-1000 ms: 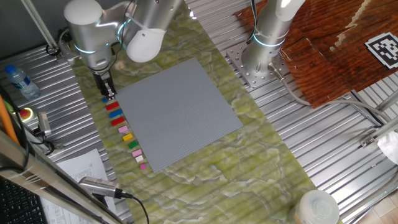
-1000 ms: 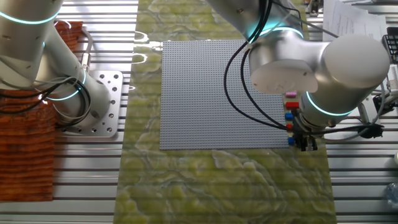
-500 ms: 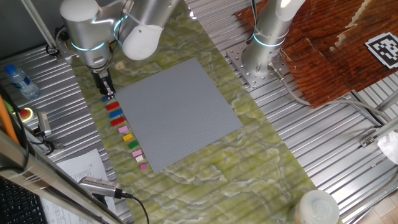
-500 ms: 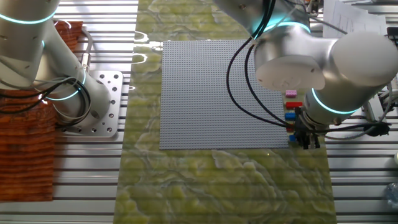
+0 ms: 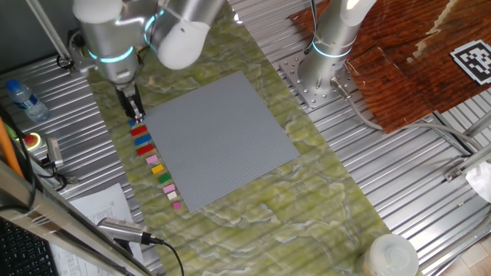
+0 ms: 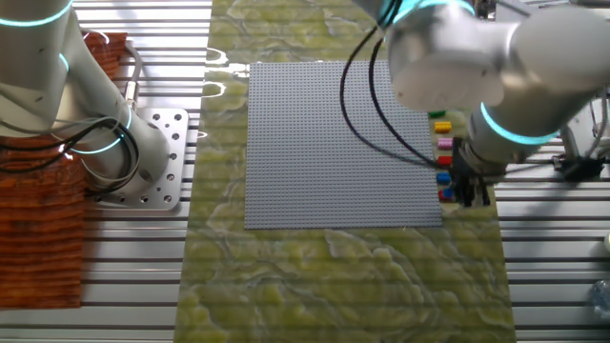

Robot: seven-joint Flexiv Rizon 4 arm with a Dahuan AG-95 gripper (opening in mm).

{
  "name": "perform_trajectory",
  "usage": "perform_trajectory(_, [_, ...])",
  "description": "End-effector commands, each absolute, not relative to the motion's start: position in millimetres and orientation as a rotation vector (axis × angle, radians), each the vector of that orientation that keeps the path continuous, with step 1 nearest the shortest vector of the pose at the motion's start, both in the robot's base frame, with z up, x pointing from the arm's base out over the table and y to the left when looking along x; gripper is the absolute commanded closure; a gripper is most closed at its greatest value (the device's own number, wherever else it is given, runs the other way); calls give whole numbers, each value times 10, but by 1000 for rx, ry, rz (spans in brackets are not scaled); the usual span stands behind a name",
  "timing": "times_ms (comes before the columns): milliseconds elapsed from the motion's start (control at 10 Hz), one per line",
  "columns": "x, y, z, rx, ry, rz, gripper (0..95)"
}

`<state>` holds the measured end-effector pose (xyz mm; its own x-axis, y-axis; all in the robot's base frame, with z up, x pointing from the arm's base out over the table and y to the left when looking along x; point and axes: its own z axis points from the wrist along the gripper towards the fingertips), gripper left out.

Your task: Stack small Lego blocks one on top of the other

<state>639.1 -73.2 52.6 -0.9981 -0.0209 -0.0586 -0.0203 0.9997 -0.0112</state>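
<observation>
- We see the gripper (image 5: 135,115) low over the upper end of the row of small Lego blocks (image 5: 156,167), just off the left edge of the grey baseplate (image 5: 219,138).
- Its fingers sit close together; they hold a small blue block.
- The row's long axis runs alongside that baseplate edge, slanting down and right: red, blue, red, pink, yellow, green, pink.
- In the other fixed view the gripper (image 6: 470,193) stands just beside the baseplate's (image 6: 334,143) right edge.

Jaws small in view; small Lego blocks (image 6: 442,160) partly hidden behind arm; arm cut off at top edge.
</observation>
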Motion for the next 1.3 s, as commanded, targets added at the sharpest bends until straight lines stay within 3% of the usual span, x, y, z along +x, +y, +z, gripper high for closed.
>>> perform_trajectory(100, [6374, -559, 530, 7, 3084, -16, 950])
perform_trajectory(1300, [5743, -171, 398, 51, 3056, -8, 950])
